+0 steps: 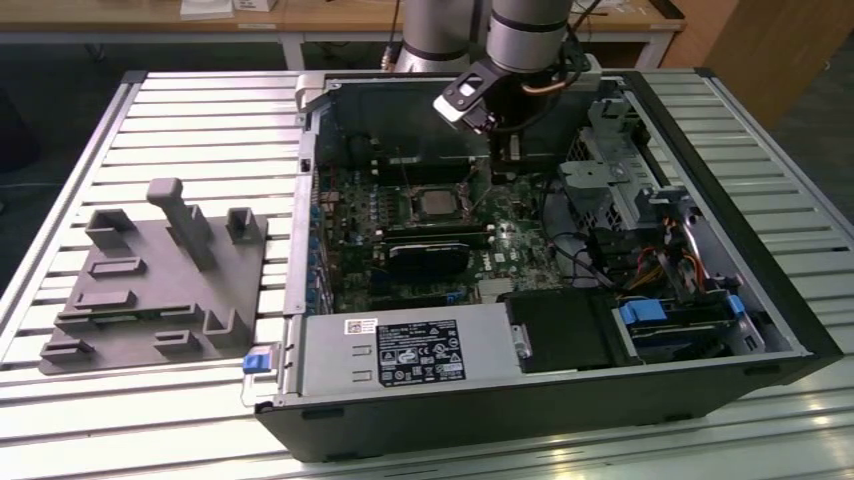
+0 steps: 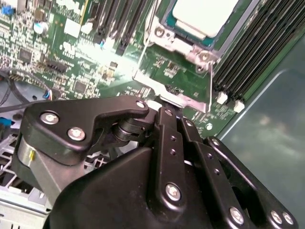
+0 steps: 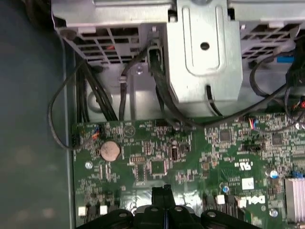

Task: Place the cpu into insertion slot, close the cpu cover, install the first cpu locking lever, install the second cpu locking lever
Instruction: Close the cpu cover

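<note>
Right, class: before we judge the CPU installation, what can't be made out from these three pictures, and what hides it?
1. Second wrist view: the cpu is cut off by the picture's top edge, so whether it sits flat is unclear.
2. Second wrist view: the gripper hides the near edge of the cpu cover; contact cannot be told.
3. Exterior view: the cpu cover is too small to pick out beside the cpu.

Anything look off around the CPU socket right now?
Nothing looks damaged or askew. The cpu sits flat in the insertion slot. The one thing not in place is the cpu cover: it is swung open, off the chip, with the tool at its free edge.
</note>
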You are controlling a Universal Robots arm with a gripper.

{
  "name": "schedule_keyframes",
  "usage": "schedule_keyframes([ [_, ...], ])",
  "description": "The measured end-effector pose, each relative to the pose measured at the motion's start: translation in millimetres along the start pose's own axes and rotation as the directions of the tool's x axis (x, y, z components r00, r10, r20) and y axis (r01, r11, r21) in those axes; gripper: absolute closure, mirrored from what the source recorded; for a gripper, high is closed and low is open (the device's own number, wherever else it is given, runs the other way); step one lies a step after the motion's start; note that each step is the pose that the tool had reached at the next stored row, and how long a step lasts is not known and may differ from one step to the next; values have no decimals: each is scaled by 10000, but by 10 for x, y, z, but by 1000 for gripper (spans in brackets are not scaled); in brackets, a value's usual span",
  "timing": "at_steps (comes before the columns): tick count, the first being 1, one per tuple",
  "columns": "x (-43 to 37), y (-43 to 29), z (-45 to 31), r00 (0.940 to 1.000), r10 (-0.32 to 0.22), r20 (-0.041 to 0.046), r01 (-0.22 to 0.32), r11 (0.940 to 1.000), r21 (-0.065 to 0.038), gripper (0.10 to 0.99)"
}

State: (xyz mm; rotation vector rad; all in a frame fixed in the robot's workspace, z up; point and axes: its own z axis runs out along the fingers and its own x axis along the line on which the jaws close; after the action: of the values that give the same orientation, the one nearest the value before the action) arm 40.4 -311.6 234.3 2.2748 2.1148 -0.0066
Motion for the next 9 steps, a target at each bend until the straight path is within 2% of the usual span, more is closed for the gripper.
schedule_keyframes([
  [9,-14,-197,-4,10000,0,-18,0,10000,1,980],
])
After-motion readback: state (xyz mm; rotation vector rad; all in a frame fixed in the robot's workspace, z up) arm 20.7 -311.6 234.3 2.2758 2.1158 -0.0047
